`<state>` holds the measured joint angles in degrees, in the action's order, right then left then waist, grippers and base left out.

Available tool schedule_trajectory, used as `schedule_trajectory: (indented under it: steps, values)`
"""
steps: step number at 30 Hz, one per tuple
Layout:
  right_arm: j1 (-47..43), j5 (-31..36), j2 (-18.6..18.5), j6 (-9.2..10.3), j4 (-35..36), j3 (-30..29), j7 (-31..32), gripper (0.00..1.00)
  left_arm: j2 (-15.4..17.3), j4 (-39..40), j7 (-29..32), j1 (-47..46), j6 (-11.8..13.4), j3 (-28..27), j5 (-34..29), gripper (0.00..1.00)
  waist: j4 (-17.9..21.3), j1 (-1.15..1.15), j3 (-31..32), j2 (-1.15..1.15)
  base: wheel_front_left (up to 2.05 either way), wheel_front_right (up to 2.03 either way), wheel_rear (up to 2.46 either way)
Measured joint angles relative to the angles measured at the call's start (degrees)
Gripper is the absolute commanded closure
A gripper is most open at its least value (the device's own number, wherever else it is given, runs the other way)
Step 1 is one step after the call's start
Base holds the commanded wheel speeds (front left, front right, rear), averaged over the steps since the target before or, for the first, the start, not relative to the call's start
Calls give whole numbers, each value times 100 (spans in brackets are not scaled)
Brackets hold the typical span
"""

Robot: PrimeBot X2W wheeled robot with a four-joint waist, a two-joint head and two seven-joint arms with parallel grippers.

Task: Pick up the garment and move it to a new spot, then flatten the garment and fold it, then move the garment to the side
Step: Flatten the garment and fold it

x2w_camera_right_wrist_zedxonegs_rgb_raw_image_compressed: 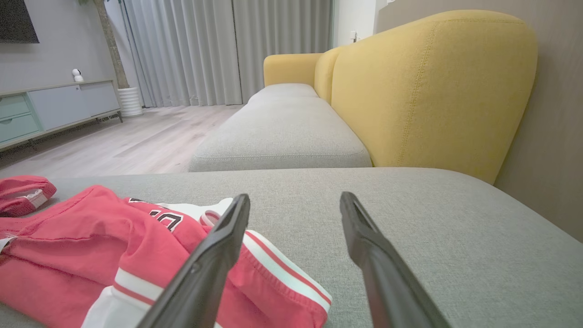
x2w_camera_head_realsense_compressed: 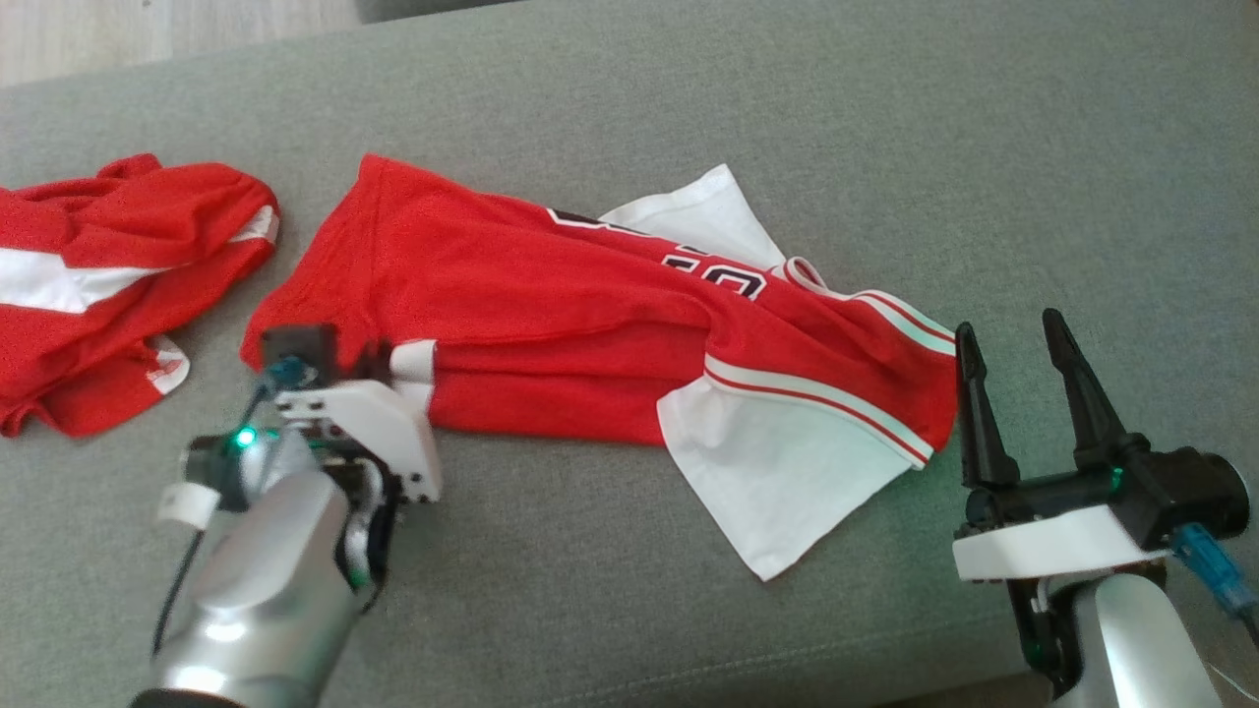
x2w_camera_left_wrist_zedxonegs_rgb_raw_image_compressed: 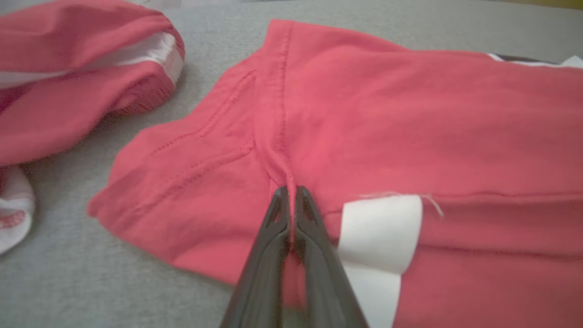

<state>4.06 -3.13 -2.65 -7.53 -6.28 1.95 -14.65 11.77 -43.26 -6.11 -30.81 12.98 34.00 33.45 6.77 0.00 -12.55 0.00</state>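
Note:
The garment (x2w_camera_head_realsense_compressed: pixel 551 315) is a red jersey with white sleeves and striped trim, lying crumpled across the grey sofa seat (x2w_camera_head_realsense_compressed: pixel 787 118). My left gripper (x2w_camera_left_wrist_zedxonegs_rgb_raw_image_compressed: pixel 289 191) is shut on a raised fold of the red fabric near the garment's left end, beside a white patch (x2w_camera_left_wrist_zedxonegs_rgb_raw_image_compressed: pixel 380 232). In the head view the left gripper's body is in plain view. My right gripper (x2w_camera_head_realsense_compressed: pixel 1013 334) stands open just right of the garment's striped hem (x2w_camera_right_wrist_zedxonegs_rgb_raw_image_compressed: pixel 273 264), with nothing between its fingers (x2w_camera_right_wrist_zedxonegs_rgb_raw_image_compressed: pixel 218 246).
A second red and white garment (x2w_camera_head_realsense_compressed: pixel 98 265) lies bunched at the far left of the seat. A yellow sofa back (x2w_camera_right_wrist_zedxonegs_rgb_raw_image_compressed: pixel 432 86) rises to the right, and wooden floor (x2w_camera_right_wrist_zedxonegs_rgb_raw_image_compressed: pixel 136 141) lies beyond the cushion.

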Motion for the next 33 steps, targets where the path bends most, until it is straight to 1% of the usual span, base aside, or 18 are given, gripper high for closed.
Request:
schedule_trajectory:
  steps: [8, 12, 16, 20, 25, 29, 31, 32, 33]
  values:
    - [-2, -51, 0, 0, -48, 12, 0, 0, -370, -16, 208, 121, -472, 291, 141, 100, -66, 0, 181, 0, 0, 0, 0]
    - [-23, -69, 0, 0, -74, 40, 0, 0, -552, 254, 377, 414, -750, 549, 235, 100, -64, 0, 304, 0, 0, 0, 0]
    - [-30, -112, 0, 0, -98, 88, 0, 0, -713, 630, 570, 617, -923, 864, 265, 100, -4, 0, 384, 0, 0, 0, 0]
    - [-35, -151, 0, 0, -98, 126, 0, 0, -817, 937, 661, 705, -928, 1101, 337, 100, 131, 0, 416, 0, 0, 0, 0]
    - [-36, -192, 0, 0, -98, 177, 0, 0, -849, 1136, 669, 659, -870, 1370, 361, 100, 369, 0, 387, 0, 0, 0, 0]
    - [-36, -192, 0, 0, -113, 189, 0, 0, -856, 1144, 520, 513, -862, 1555, 482, 100, 542, 0, 345, 0, 0, 0, 0]
    - [-36, -193, 0, 0, -125, 186, 0, 0, -864, 1141, 404, 439, -780, 1627, 566, 100, 593, 0, 333, 0, 0, 0, 0]
    - [-36, -193, 0, 0, -127, 186, 0, 0, -864, 1125, 337, 416, -722, 1660, 583, 81, 601, 0, 337, 0, 0, 0, 0]
    - [-36, -193, 0, 0, -133, 186, 0, 0, -864, 1093, 283, 403, -672, 1694, 620, 53, 601, 0, 350, 0, 0, 0, 0]
